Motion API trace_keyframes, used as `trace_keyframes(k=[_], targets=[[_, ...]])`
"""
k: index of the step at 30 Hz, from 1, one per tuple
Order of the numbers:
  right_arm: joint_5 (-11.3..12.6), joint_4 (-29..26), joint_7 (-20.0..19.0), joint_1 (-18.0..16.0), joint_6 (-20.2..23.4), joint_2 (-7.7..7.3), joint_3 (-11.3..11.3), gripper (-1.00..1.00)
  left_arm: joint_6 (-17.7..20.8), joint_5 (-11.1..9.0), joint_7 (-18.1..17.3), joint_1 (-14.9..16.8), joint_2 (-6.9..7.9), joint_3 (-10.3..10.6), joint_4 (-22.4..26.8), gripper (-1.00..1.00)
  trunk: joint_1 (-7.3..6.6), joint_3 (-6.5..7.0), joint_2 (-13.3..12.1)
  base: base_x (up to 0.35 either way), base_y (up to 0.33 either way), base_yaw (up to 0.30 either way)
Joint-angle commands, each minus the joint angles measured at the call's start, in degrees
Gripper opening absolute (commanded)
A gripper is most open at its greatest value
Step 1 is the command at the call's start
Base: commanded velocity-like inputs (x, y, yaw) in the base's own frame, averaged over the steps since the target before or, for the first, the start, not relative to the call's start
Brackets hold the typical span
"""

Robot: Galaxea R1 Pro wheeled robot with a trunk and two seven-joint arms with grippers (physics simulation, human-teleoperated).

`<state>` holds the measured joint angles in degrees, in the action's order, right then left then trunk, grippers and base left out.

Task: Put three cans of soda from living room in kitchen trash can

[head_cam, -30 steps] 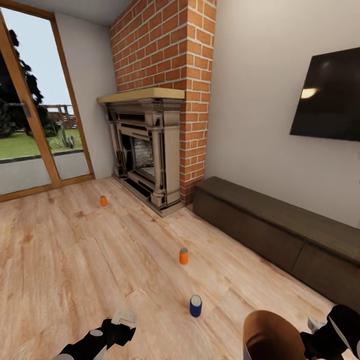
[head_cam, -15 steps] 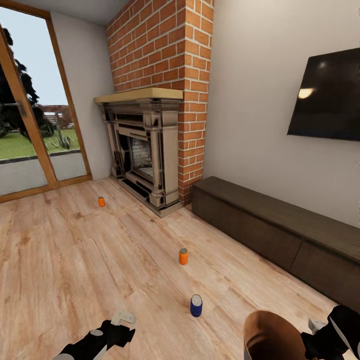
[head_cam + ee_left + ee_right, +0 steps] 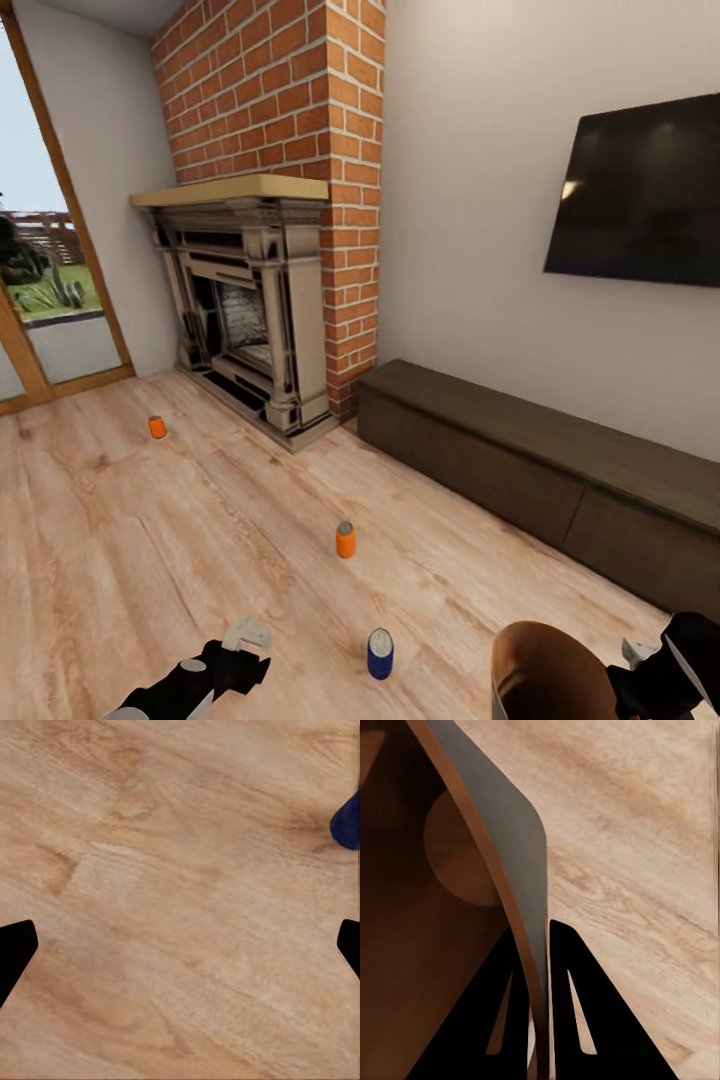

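Standing upright on the light wood plank floor (image 3: 120,520), three soda cans are spread in a loose diagonal line. Far orange can (image 3: 157,427): orange sides, grey top, sitting near the left corner of the fireplace (image 3: 245,310) hearth. Middle orange can (image 3: 345,540): same colouring, out on open floor, well apart from the first. Blue can (image 3: 380,654): dark blue sides, pale silver top, nearest the robot, lying between the two arms in the head view. A blue edge of it (image 3: 346,825) is also peeking into the left wrist view.

Left gripper (image 3: 240,645): black arm reaching in low, pale fingers pointing toward the floor, just left of the blue can and not touching it. Left wrist view is showing its two dark fingertips (image 3: 15,949) spread wide apart over bare planks, nothing between them.

Trash can (image 3: 545,675): round bin, brown inside, sitting low to the right of the blue can. Right wrist view is showing its grey outer wall (image 3: 502,847) and brown interior, with a round brown floor.

Right gripper (image 3: 544,1005): fingers pinching the bin's rim, one inside and one outside the wall, carrying it beside the long dark-brown cabinet (image 3: 520,450). Black TV (image 3: 640,195) is hanging on the wall above.
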<state>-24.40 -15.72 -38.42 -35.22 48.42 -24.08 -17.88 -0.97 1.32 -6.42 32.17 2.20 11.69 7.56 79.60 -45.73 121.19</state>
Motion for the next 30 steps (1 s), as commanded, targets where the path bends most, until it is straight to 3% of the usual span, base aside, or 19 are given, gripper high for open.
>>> trace_keyframes(k=[1, 11, 22, 30], targets=[[1.1, 0.0, -0.3, 0.0, 0.5, 0.0, -0.3, -1.0, 0.0, 0.0, 0.0, 0.0, 0.0, 0.0, 0.0, 1.0, 0.0, 0.05, 0.0, 0.319, -0.018, -0.238], [1.1, 0.0, -0.3, 0.0, 0.5, -0.17, -1.5, -1.0, -0.3, 0.0, -0.2, 0.0, 0.0, 0.0, 0.2, 1.0, 0.0, 0.46, 0.0, 0.12, 0.001, -0.239], [1.1, 0.0, -0.3, 0.0, 0.5, -0.19, -1.7, -1.0, 0.1, 0.2, -0.4, 0.0, -0.08, 0.0, 0.1, 1.0, 0.0, 0.94, 0.0, 0.017, 0.277, -0.239], [1.0, 0.0, -0.3, 0.0, 0.5, -0.17, -1.8, -1.0, 0.1, 0.1, -0.3, 0.0, -0.09, 1.0, 0.1, 1.0, 0.0, 1.3, 0.0, 0.195, 0.252, -0.239]])
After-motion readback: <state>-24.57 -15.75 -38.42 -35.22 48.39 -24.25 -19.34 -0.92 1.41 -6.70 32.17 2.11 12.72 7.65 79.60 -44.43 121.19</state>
